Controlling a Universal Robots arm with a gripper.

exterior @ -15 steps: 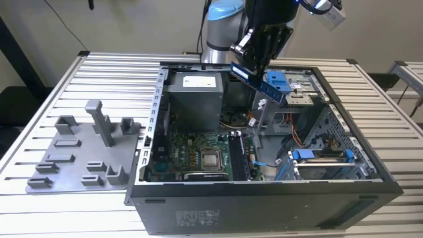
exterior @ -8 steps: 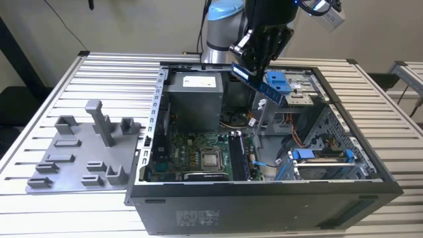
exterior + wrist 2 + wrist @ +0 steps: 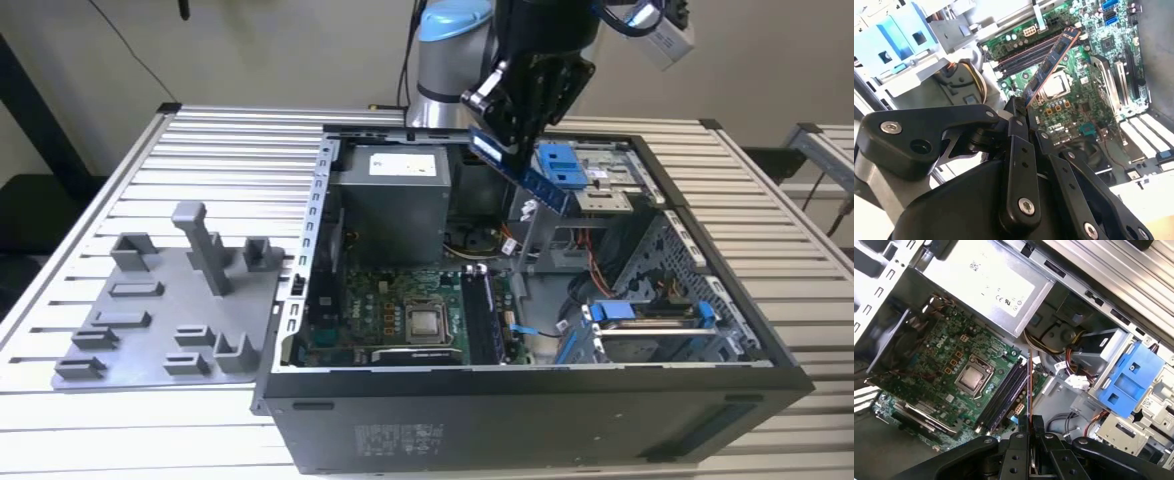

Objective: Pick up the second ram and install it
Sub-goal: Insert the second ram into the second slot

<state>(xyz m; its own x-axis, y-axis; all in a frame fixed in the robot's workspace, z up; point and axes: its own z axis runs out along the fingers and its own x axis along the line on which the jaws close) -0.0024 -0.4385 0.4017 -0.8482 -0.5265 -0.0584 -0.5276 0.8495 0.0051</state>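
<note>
The second ram hangs tilted in the air over the open computer case — the black claw is squeezing it near its middle. The green board lies inside, below. The case sits on a striped metal counter, beside a grey tray — with a pale wall behind.

Robotics lab bench: slatted aluminium tabletop, robot arm at 12 o'clock of an open PC case, grey fixture tray at its 9 o'clock. Plain wall behind, black cable hanging.
</note>
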